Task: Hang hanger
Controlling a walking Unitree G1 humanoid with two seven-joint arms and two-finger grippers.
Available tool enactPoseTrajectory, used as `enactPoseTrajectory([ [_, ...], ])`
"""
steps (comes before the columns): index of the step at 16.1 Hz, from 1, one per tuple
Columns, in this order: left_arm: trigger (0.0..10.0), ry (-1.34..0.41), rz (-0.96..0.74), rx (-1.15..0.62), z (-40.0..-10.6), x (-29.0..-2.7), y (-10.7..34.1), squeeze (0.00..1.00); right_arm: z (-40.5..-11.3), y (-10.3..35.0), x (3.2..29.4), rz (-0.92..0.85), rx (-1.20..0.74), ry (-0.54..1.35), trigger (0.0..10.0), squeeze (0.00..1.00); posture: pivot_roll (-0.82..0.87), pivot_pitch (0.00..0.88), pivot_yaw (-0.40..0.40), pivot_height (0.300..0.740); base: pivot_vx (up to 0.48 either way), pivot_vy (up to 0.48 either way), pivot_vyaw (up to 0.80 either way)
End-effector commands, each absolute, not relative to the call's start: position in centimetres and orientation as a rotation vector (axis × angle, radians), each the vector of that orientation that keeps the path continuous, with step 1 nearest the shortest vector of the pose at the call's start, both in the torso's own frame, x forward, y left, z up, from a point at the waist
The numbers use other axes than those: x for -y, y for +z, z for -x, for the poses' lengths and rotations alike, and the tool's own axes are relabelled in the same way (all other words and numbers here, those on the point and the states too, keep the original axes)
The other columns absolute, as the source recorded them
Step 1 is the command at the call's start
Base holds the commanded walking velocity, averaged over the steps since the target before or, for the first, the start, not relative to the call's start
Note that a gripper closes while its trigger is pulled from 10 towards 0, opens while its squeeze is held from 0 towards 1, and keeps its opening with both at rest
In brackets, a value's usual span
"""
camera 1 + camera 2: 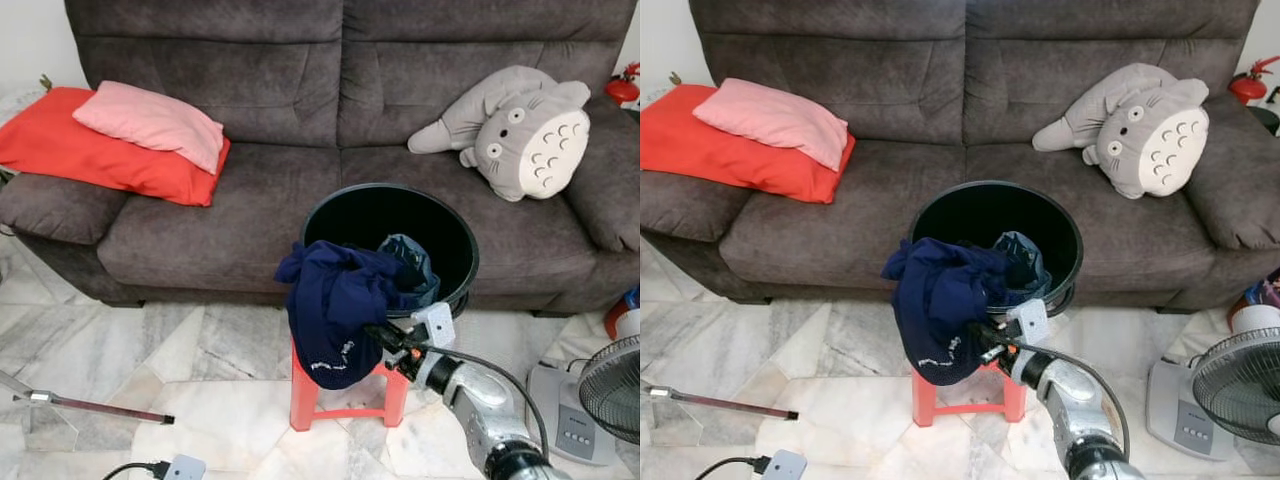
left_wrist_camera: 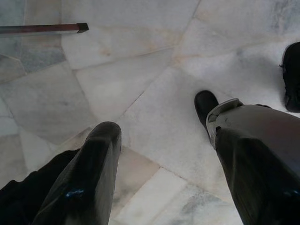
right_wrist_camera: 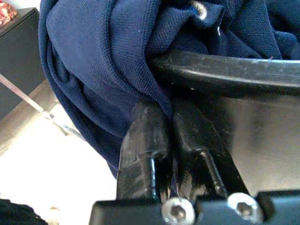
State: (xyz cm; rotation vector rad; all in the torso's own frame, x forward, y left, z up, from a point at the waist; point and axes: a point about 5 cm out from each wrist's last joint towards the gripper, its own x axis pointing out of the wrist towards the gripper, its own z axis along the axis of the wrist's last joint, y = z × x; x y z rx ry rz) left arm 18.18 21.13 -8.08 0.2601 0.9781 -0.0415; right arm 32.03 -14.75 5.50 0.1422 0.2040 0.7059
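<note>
No hanger can be made out; if one is present, it is presumably buried in the navy garment (image 1: pixel 335 305) that drapes over the rim of the black bucket (image 1: pixel 452 235) and hangs down its front. The bucket stands on a red plastic stool (image 1: pixel 305 390) before a grey sofa (image 1: pixel 200 220), with a second bluish cloth (image 1: pixel 412 262) inside it. The right gripper (image 3: pixel 169 119) is at the bucket's front rim, its two black fingers pressed together with a fold of the navy fabric pinched between them just under the rim. The left gripper (image 2: pixel 159 154) hangs idle over the marble floor (image 2: pixel 154 79), fingers spread wide and holding nothing. Judgement: the step in hand is drawing the garment out of the bucket. To do it well, lift up and away from the rim so the cloth does not snag or tip the bucket off the narrow stool; the pinch looks thin, so pull slowly. A thin metal rod (image 1: pixel 100 407), possibly part of a rack, lies at floor level to the robot's left.
</note>
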Motion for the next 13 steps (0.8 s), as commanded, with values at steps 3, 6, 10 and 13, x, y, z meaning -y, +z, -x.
enactPoseTrajectory([
  [3, 10.0, -0.04, -0.251, -1.03, -17.0, -20.9, -8.7, 0.0, -29.8, 3.1, 16.6, -0.095, -0.289, 0.653, 0.0, 0.0, -0.07, 0.141, 0.013, 0.74, 0.0, 0.0, 0.0],
  [6, 10.0, -0.042, -0.248, -1.031, -16.9, -20.7, -8.8, 0.0, -28.3, 2.3, 16.7, -0.111, -0.306, 0.713, 0.0, 0.0, -0.08, 0.142, 0.011, 0.74, 0.0, 0.0, 0.0],
  [10, 10.0, -0.046, -0.253, -1.037, -16.7, -20.8, -8.9, 0.0, -28.6, 5.8, 17.1, -0.21, -0.098, 0.748, 0.0, 0.0, -0.08, 0.142, 0.008, 0.74, 0.0, 0.0, 0.0],
  [13, 10.0, -0.04, -0.255, -1.041, -16.6, -21.0, -8.9, 0.0, -30.0, 12.3, 16.7, -0.269, 0.157, 0.706, 0.0, 0.0, -0.09, 0.143, 0.008, 0.74, 0.0, 0.0, 0.0],
])
